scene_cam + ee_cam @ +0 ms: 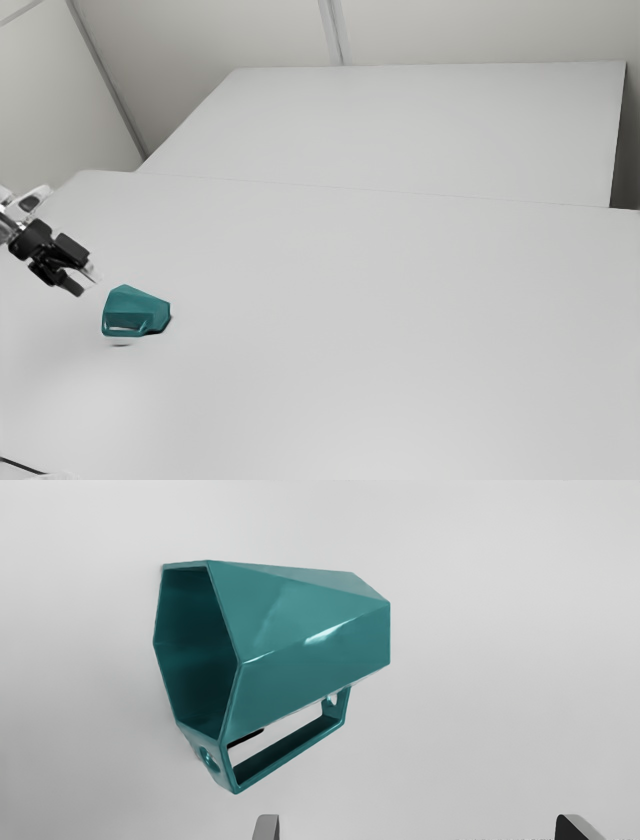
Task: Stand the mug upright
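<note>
Spread apart, with nothing between its fingers (pixel 266 828), the robot's gripper (pixel 86 281) hung above the pale table (pixel 400 350), tilted down toward the mug (pixel 133 305).

The mug was teal and glossy, made of flat, angular faces, with pale streaks of light along its edges. It lay on its side, not upright. Its many-sided mouth (pixel 195 650) stood wide and dark inside, and the body narrowed from there to a smaller base. A long, squared handle (pixel 292 752) ran along one side, with a round hole in each of its short end pieces.

The mug lay near the gripper, ahead of the fingertips and lower than them, touching neither finger. Its handle side was the one nearer to the fingertips, with the body farther out. The mouth sat out past the line of one finger, while the base reached partway across toward the other finger's line.
</note>
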Controlling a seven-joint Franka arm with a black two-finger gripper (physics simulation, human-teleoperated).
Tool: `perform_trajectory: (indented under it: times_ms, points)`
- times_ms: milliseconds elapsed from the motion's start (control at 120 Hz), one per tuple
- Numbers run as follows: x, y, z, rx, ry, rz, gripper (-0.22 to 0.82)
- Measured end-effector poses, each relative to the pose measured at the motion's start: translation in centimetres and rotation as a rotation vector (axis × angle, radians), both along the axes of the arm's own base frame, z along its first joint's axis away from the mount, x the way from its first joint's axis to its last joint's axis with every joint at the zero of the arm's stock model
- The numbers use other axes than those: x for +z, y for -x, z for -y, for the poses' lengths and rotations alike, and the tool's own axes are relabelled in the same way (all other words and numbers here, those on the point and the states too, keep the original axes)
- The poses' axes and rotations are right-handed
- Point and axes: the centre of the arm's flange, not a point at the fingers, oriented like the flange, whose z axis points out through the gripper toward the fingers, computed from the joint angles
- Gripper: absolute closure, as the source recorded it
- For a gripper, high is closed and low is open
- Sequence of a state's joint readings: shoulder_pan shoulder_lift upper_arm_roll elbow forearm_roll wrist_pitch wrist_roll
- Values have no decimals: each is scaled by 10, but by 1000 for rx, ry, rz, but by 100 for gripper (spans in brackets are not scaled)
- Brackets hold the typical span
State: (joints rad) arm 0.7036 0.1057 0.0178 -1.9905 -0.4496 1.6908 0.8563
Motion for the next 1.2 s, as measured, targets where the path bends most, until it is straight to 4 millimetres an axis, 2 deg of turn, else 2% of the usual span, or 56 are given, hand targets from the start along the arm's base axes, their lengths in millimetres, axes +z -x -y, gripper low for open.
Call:
perform_trajectory:
  times_ms: [167, 292, 417, 708, 1075, 1200]
  points:
    - [-27, -17, -22, -67, 66, 29, 0]
    - [-51, -19, -39, -90, 117, 43, 0]
    - [-67, -24, -49, -108, 156, 71, 0]
    - [-77, -35, -42, -109, 236, 170, 0]
    - [-102, -33, -32, -112, 306, 192, 0]
    - [-104, -32, -29, -119, 328, 194, 13]
